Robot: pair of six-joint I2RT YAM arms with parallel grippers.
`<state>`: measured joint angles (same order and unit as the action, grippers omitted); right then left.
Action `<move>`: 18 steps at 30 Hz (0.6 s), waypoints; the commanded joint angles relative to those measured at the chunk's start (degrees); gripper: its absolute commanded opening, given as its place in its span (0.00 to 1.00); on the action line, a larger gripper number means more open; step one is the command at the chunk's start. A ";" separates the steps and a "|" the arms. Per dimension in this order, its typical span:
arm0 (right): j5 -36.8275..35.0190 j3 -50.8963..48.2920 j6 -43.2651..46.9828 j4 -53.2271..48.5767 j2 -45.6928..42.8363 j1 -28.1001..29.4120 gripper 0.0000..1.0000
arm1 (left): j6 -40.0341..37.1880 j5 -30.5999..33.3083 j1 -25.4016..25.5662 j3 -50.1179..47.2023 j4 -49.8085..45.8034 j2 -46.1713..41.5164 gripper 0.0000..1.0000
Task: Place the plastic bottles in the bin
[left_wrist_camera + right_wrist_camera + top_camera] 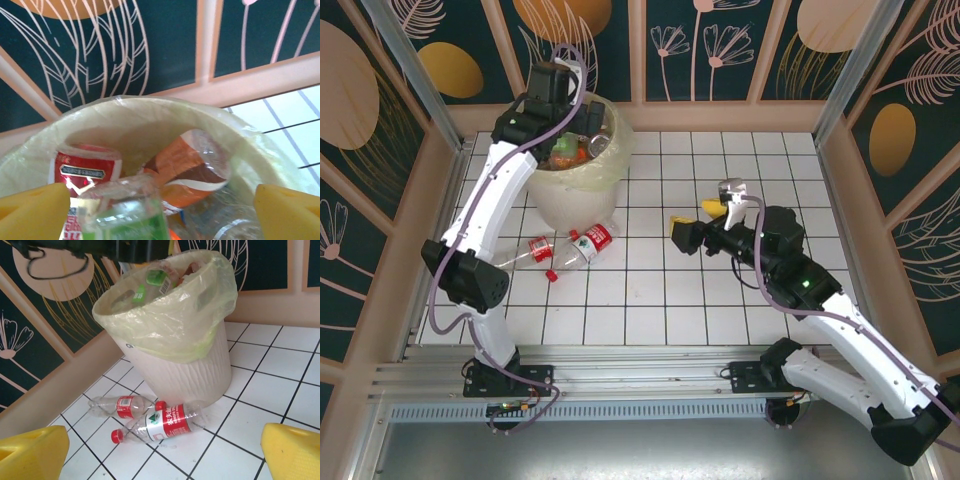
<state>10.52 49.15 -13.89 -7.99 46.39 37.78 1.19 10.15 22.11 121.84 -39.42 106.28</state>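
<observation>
left gripper (160, 212) is over the bin (572, 205) mouth with its yellow fingers (30, 212) spread wide and nothing held; right below it, inside the bin, is a pile of bottles (185, 172) with red, orange and green labels. big red-label bottle (167, 422) and small red-label bottle (120, 406) lie side by side on the tile floor (720, 300), just beside the bin's base on its near side. right gripper (162, 452) is raised high, well right of the bin and facing it, jaws wide apart and empty
</observation>
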 commanded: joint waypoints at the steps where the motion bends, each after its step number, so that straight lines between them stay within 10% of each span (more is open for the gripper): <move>1: 1.36 -0.87 0.10 1.48 -0.34 0.33 0.99 | 2.88 -6.16 -0.13 -2.62 -0.68 -7.20 0.99; 18: 4.19 -2.45 0.93 1.31 -0.86 0.45 0.99 | 6.31 -11.66 8.21 -43.03 5.57 -37.26 0.99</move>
<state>13.26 47.77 -13.43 -7.99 46.41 37.85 5.76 -1.50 29.23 82.52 -35.03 70.74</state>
